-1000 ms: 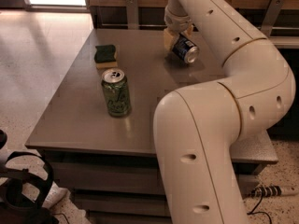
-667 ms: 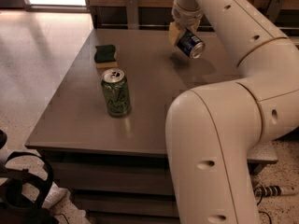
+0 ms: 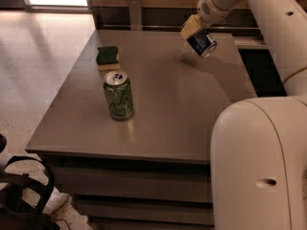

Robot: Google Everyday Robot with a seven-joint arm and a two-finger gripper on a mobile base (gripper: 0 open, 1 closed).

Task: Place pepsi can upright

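the dark blue metal pepsi can [image 3: 203, 44] is now held slightly higher and further right in the view than a second ago, clamped in the cream two-finger hand [image 3: 195, 33] above the far right of the flat grey worktop [image 3: 172, 104]; it is judged lifted but not yet set upright. the can is seen tilted, silver end turned toward the camera, white markings showing on its side.
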